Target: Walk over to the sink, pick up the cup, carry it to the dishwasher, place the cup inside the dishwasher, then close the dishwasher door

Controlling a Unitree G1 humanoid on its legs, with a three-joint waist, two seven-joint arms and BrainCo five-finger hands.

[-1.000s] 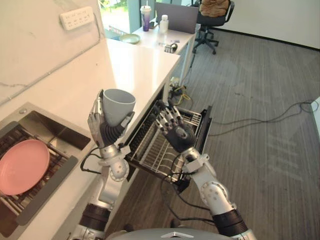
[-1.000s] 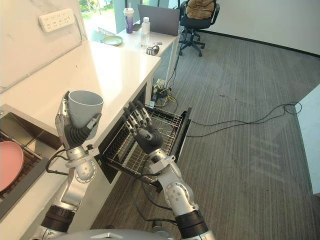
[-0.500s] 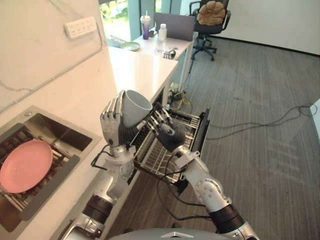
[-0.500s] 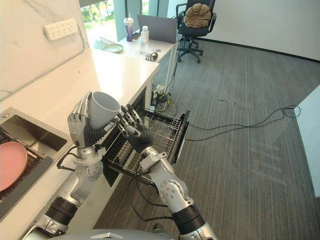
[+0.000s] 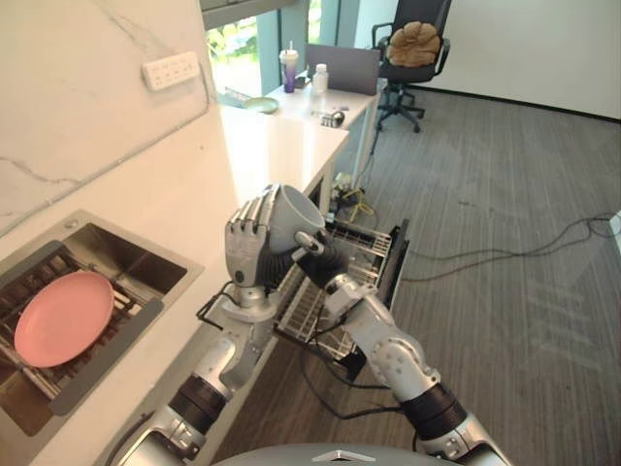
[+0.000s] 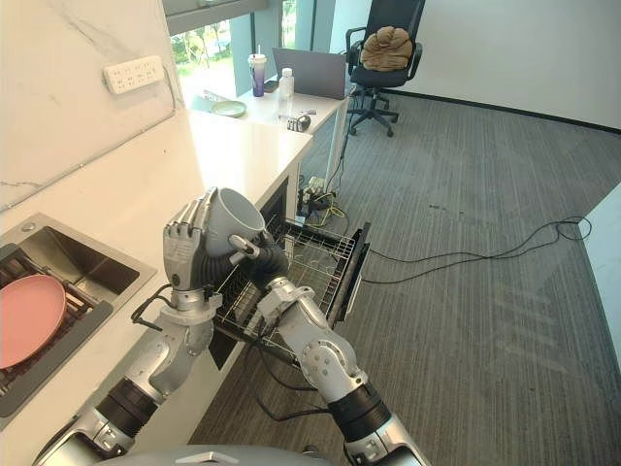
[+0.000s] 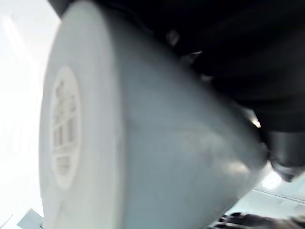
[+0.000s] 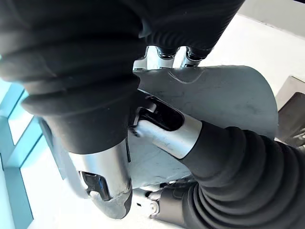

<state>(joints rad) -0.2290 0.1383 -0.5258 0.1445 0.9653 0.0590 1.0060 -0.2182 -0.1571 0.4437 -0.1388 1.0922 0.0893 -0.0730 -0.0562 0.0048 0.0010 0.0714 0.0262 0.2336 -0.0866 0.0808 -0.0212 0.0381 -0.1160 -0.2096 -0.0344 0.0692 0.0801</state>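
The left robot hand (image 5: pixel 248 254) is raised on a steeply lifted forearm, its fingers upright and curled round the cup (image 5: pixel 296 219). The right robot hand (image 5: pixel 320 264) sits just beside it on the opposite side — thumb pressed on the cup's wall, fingers reaching over the rim, wrist bent back, elbow bent well below.

Smooth, matt pale-grey cup (image 5: pixel 296 221), ceramic-looking; polished white stone-look counter (image 5: pixel 262 146) below veined, faintly glossy marble-look wall (image 5: pixel 78 126). Brushed-metal sink (image 5: pixel 136 262) with smooth pink plate (image 5: pixel 63 317); shiny wire-metal dishwasher rack (image 6: pixel 315 254). Ribbed grey carpet-textured floor (image 5: pixel 505 175).
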